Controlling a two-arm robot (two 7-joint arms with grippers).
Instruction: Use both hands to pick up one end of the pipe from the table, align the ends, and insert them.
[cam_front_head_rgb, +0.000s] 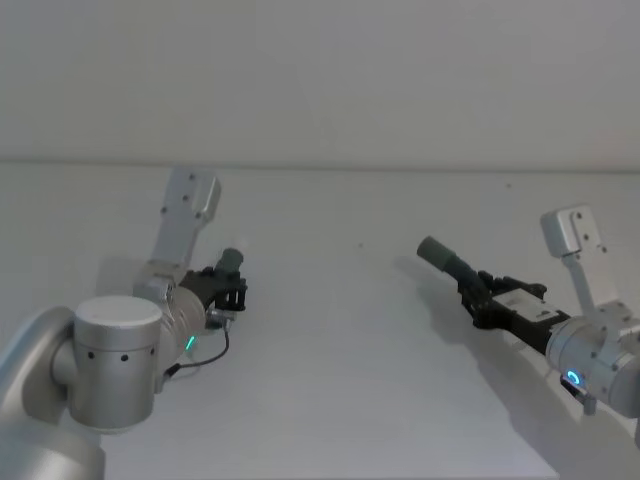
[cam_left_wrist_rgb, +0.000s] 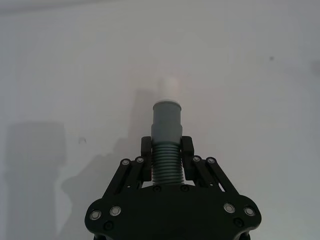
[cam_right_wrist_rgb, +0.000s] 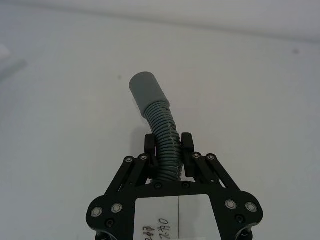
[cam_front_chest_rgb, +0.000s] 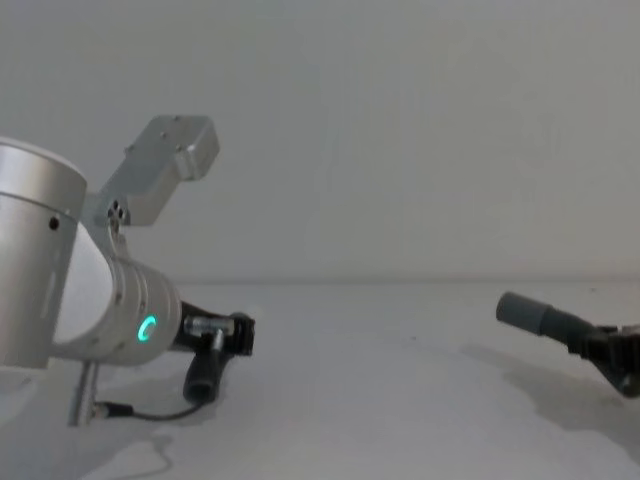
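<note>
My left gripper (cam_left_wrist_rgb: 166, 156) is shut on the ribbed part of a dark grey pipe piece (cam_left_wrist_rgb: 166, 170). Its smooth grey cuff (cam_left_wrist_rgb: 166, 120) and narrower white tip (cam_left_wrist_rgb: 169, 89) stick out past the fingers. In the head view this gripper (cam_front_head_rgb: 232, 287) is left of centre over the white table (cam_front_head_rgb: 340, 350). My right gripper (cam_right_wrist_rgb: 167, 150) is shut on the other ribbed pipe piece (cam_right_wrist_rgb: 165, 130), whose grey cuff (cam_right_wrist_rgb: 145, 90) bends away from the fingers. In the head view that gripper (cam_front_head_rgb: 478, 296) is on the right, and its cuff (cam_front_head_rgb: 436, 250) points up-left toward the middle. A wide gap separates the two ends.
The table's far edge (cam_front_head_rgb: 320, 165) meets a plain pale wall. A thin black cable (cam_front_head_rgb: 205, 358) loops below the left wrist. From the chest view, the left arm (cam_front_chest_rgb: 60, 270) looms large at the left and the right cuff (cam_front_chest_rgb: 525, 312) hangs above the tabletop.
</note>
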